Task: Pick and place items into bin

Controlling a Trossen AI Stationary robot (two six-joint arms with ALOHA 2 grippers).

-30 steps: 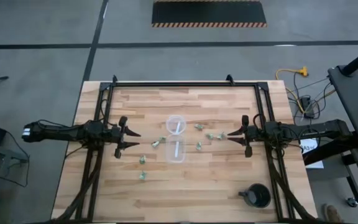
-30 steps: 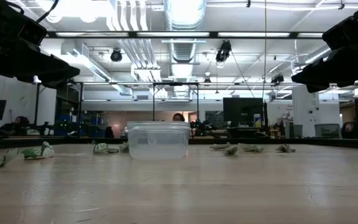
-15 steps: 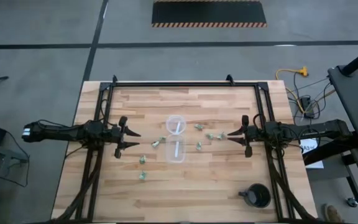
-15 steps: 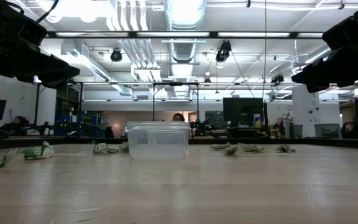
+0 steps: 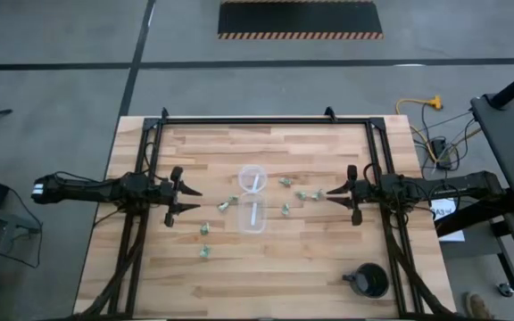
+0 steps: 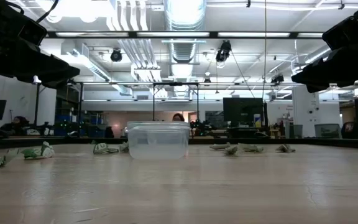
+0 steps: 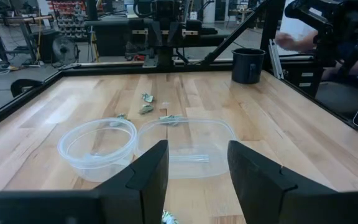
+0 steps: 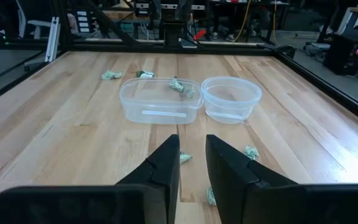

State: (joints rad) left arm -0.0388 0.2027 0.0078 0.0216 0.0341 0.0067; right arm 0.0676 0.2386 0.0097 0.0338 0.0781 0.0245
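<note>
Several tiny pale green-and-whitish items lie scattered on the wooden table: some right of the containers, others left and nearer. The small round clear bin stands mid-table on its base, touching the far side of a clear rectangular container. My left gripper hovers open left of the containers, pointing at them; the left wrist view shows the bin ahead of it. My right gripper hovers to their right with a narrow gap between the fingers, just beyond the closest items; the bin is ahead.
The clear rectangular container stands on the near side of the bin, and each has a white strip inside. A black round cup with a handle stands at the near right. A black frame runs along the table's far edge and sides.
</note>
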